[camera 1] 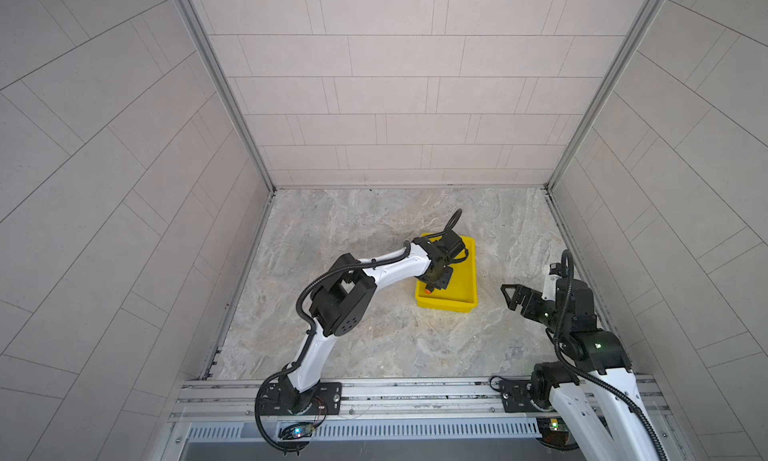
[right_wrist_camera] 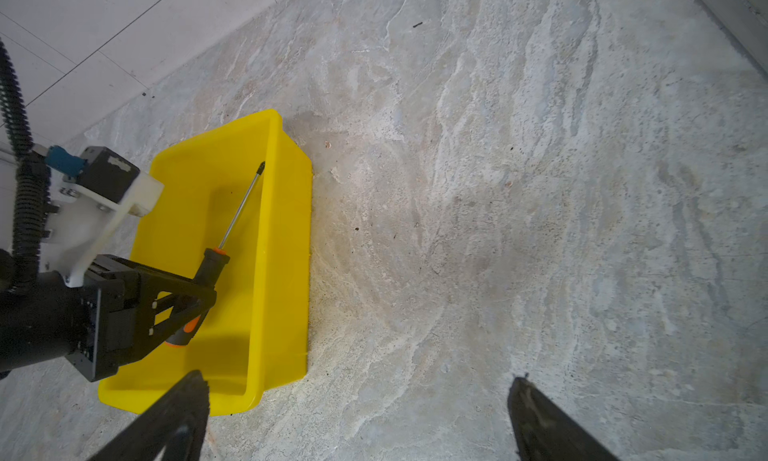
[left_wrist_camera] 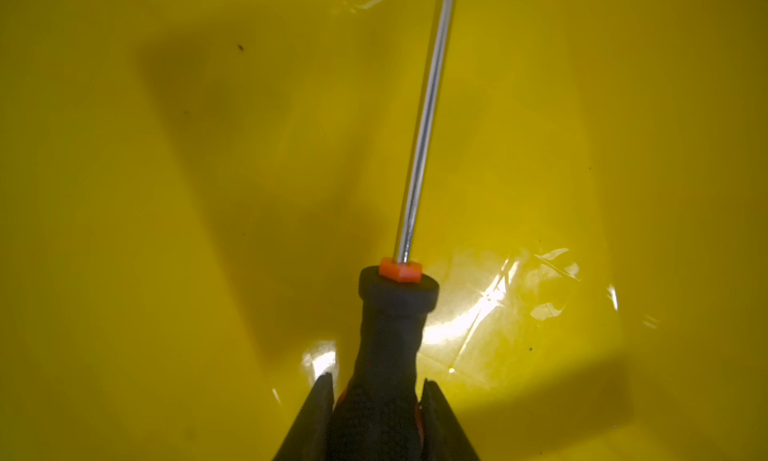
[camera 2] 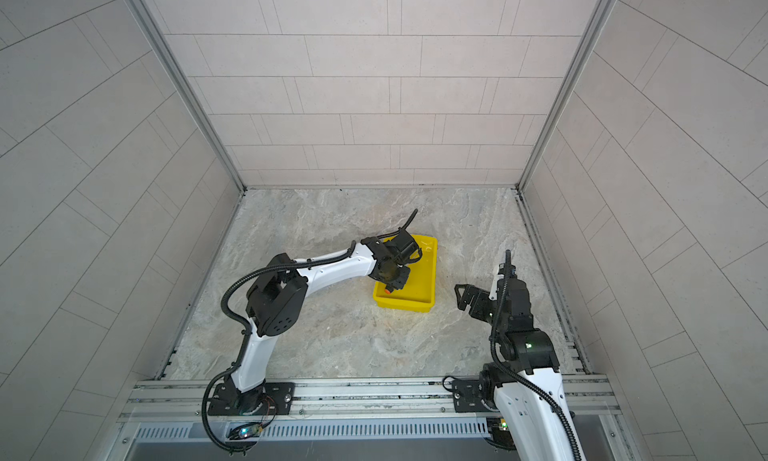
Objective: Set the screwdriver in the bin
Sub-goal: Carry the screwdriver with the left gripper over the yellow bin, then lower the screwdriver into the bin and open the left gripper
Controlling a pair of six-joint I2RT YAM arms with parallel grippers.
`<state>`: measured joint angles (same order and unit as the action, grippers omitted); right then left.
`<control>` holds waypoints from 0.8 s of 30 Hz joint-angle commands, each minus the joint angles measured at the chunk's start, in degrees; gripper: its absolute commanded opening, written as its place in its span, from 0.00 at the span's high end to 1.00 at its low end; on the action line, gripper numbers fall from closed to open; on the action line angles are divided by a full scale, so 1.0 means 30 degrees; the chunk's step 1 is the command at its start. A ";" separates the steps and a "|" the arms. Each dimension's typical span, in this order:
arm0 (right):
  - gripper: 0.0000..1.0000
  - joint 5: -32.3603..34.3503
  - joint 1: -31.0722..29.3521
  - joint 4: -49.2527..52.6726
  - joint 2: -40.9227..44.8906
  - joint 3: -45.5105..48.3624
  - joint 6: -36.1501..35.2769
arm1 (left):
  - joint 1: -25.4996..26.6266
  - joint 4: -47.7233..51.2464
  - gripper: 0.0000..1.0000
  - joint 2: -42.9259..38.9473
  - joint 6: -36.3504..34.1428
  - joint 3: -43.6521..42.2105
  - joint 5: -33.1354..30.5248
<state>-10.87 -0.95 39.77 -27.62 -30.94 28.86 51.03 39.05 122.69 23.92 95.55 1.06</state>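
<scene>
Nearly done: the screwdriver (camera 1: 427, 290) hung inside the bin (camera 1: 446, 306), just right of centre in a top view.
Left gripper (left_wrist_camera: 378, 384) was clamped on the black handle, w/ the shaft angled down toward a long wall; couldn't tell if the tip touched. Imo best to lower a bit more, then open slowly so it doesn't roll out. Right gripper (right_wrist_camera: 359, 382) sat open & empty, apart from the bin.

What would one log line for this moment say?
left gripper: shut on screwdriver, inside bin | right gripper: open, apart from bin | release: not yet
</scene>
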 commanded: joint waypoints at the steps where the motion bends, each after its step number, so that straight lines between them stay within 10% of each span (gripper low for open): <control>1: 0.00 0.0479 0.0022 0.0191 0.0123 -0.0167 0.0250 | 0.0059 -0.0559 0.92 0.0156 -0.0002 0.0299 0.1120; 17: 0.01 0.0695 -0.0003 -0.0021 0.0009 0.0082 0.0311 | -0.0104 -0.0951 0.83 0.0418 0.0020 0.0376 0.1600; 24: 0.01 0.0637 0.0012 -0.0010 0.0007 0.0090 0.0311 | -0.0103 -0.1096 0.64 0.0214 0.0268 0.0449 0.1799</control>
<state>-9.80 -0.95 40.14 -27.70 -30.94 29.26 50.89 36.58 123.20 23.73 95.57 6.37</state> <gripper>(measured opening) 0.994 0.350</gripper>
